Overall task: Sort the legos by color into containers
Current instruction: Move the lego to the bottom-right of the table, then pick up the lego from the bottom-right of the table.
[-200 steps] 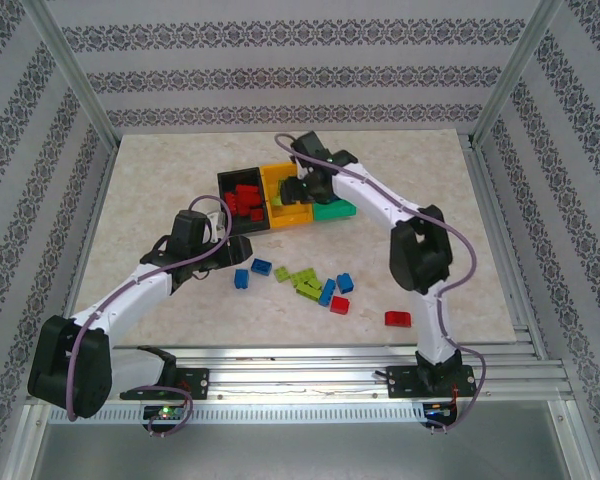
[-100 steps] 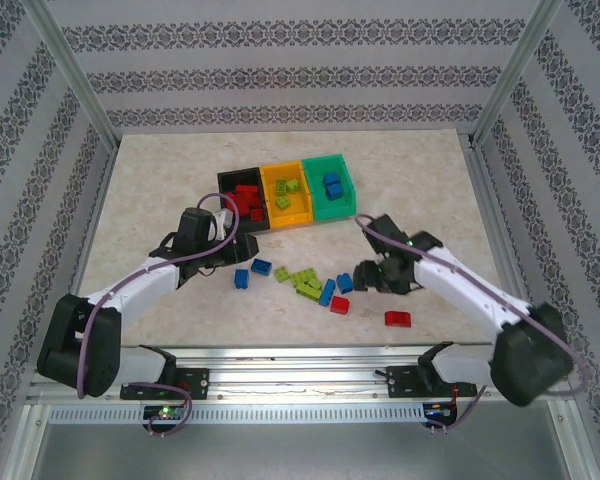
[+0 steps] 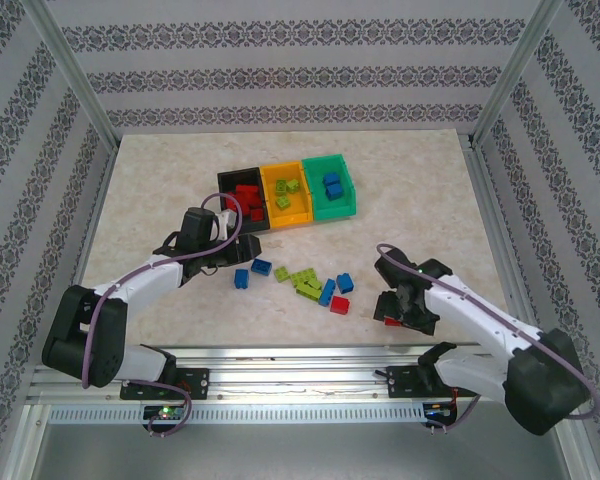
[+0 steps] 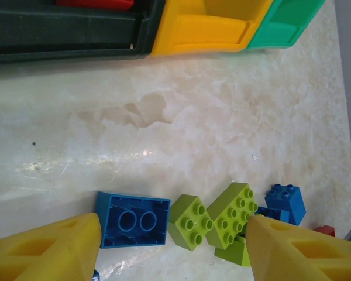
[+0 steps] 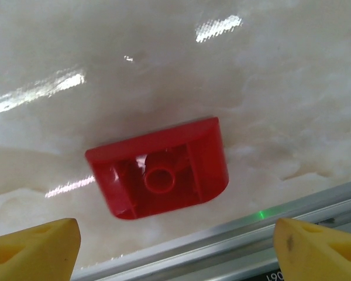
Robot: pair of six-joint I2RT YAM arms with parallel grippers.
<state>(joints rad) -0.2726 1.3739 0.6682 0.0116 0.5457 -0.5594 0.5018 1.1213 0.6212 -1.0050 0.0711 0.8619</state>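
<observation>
Over the red brick (image 5: 158,167), the right tool (image 5: 175,249) is hovering spread wide, needing a straight, centred drop.

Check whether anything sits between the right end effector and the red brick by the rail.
Nothing visible does: the right end effector hangs open directly over the red brick, a finger on each side.

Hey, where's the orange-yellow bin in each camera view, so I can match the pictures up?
Top external: the orange-yellow bin is the middle one of three joined bins, behind the loose bricks.
Left wrist: the bin sits along the top edge, right of centre.
Shared landmark: the black bin, joined on its left in both views.
</observation>
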